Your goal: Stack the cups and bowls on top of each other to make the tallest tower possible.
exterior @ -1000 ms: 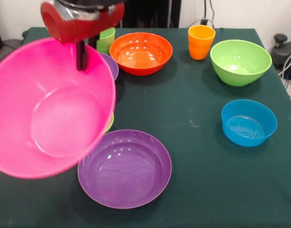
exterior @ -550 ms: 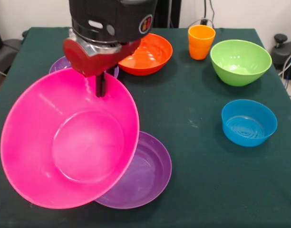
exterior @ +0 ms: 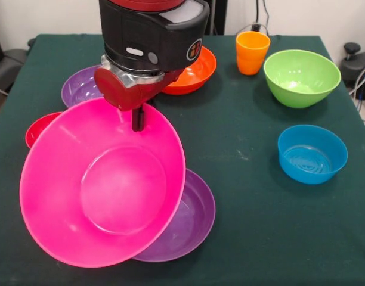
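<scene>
red bowl [exterior: 39, 126] peeks out left of pink bowl [exterior: 102, 187] | gripper [exterior: 136, 117] clenched on pink bowl's far rim, bowl tilted, covering purple bowl [exterior: 188, 220] | orange cup [exterior: 251, 52], green bowl [exterior: 302, 77], blue bowl [exterior: 312, 154] well right of pink bowl

You had the gripper [exterior: 136, 122] clamped on the far rim of the huge pink bowl [exterior: 102, 185], which hung tilted with its opening toward the camera. It overlapped a wide purple bowl [exterior: 188, 217] lying on the green tabletop [exterior: 254, 238], hiding that bowl's left part. Behind the pink bowl you could see part of a second purple bowl [exterior: 81, 86] and a small red bowl [exterior: 38, 126]. The orange bowl [exterior: 197, 68] sat partly hidden behind the arm. The orange cup [exterior: 251, 52], the lime green bowl [exterior: 302, 77] and the blue bowl [exterior: 312, 153] stood apart on the right.
</scene>
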